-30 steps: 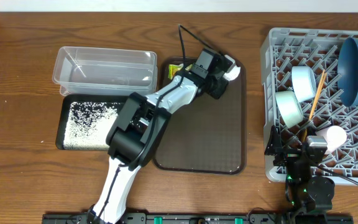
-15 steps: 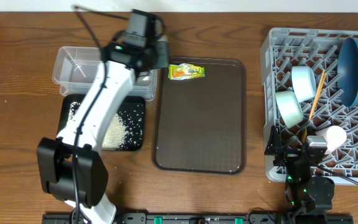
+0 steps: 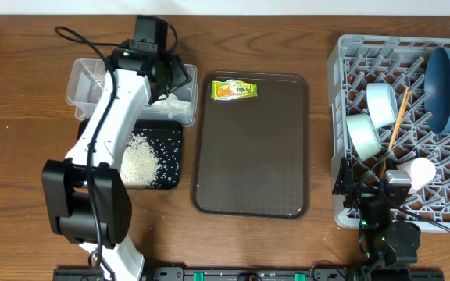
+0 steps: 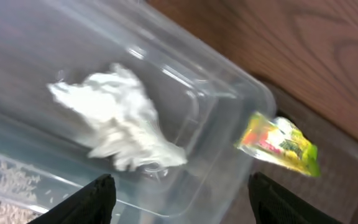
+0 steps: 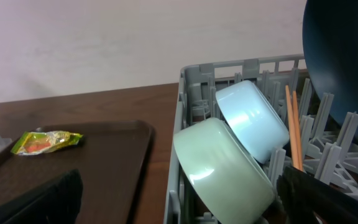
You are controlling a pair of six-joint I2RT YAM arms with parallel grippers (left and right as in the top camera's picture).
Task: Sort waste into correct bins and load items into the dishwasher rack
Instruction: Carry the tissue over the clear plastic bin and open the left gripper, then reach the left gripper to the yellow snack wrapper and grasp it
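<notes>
The left gripper (image 4: 180,182) hangs wide open over the clear tub (image 4: 229,93) and holds nothing. The white tissue (image 4: 120,124) lies inside the tub. The yellow-green wrapper (image 4: 278,144) lies on the brown tray (image 3: 252,156) just beside it. Its print is too blurry to read. The right gripper (image 5: 179,180) is open too, near the rack (image 5: 191,74). The big blue bowl (image 5: 344,68) is cut off at the picture's edge.
</notes>
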